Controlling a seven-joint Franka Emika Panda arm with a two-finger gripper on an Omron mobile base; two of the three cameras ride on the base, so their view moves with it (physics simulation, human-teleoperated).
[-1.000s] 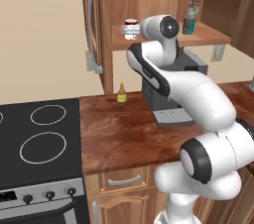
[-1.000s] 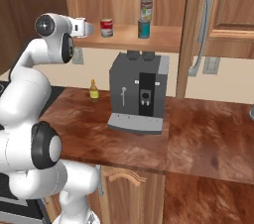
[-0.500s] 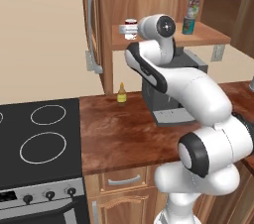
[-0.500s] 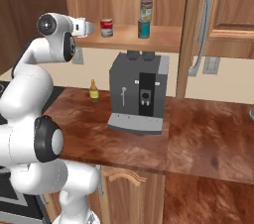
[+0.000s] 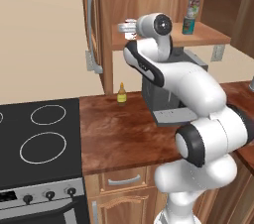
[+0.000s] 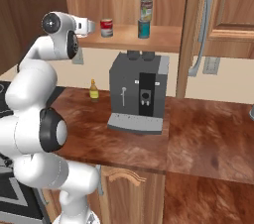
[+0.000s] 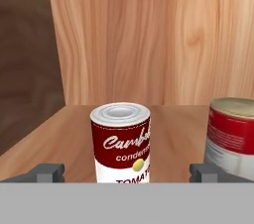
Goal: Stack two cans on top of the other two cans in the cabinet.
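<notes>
One dark red can (image 7: pixel 120 142) upright on shelf (image 7: pixel 59 139), tool (image 7: pixel 121 172) spread wide

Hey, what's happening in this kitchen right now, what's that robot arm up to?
The white arm is reaching into the cabinet, its open gripper lined up on the dark red can with the white label, not yet gripping it. The red-over-grey can stands beside it. Farther along the shelf, the green-labelled can already sits on the teal can.
</notes>
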